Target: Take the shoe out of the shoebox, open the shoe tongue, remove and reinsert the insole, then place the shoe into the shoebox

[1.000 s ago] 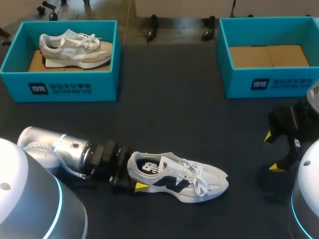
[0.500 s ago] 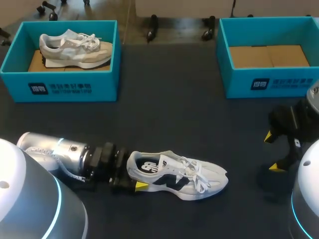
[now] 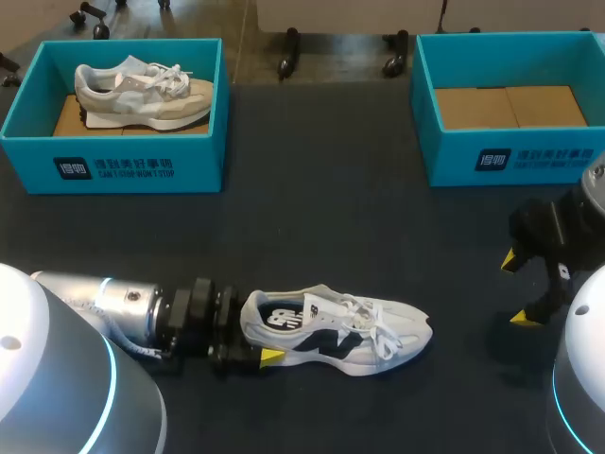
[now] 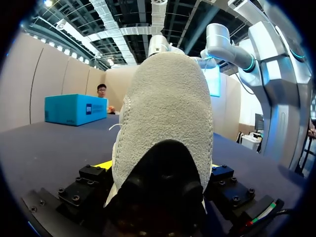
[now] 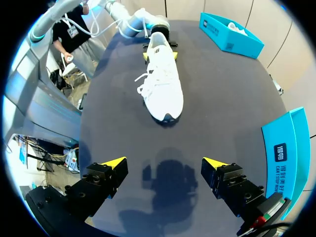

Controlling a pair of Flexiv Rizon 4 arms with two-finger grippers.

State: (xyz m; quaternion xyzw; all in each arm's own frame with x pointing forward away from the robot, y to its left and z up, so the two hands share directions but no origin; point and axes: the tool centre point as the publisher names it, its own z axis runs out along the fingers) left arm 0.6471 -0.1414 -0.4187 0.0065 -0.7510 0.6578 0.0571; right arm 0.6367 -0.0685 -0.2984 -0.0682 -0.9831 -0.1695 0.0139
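Observation:
A white shoe with a navy logo lies on its sole on the dark table, toe pointing right. My left gripper stands around its heel; one yellow fingertip shows on the near side. In the left wrist view the heel fills the gap between the fingers, which press on both its sides. My right gripper hangs open and empty at the right, well clear of the toe. The right wrist view shows the shoe ahead of that open gripper.
A teal shoebox at the back left holds a beige shoe. A second teal box at the back right holds only a cardboard floor. Bare dark table lies between the boxes and the white shoe.
My left arm has dropped lower and its fingers have closed slightly onto the heel; the shoe has shifted a little with them. The right arm has not moved.

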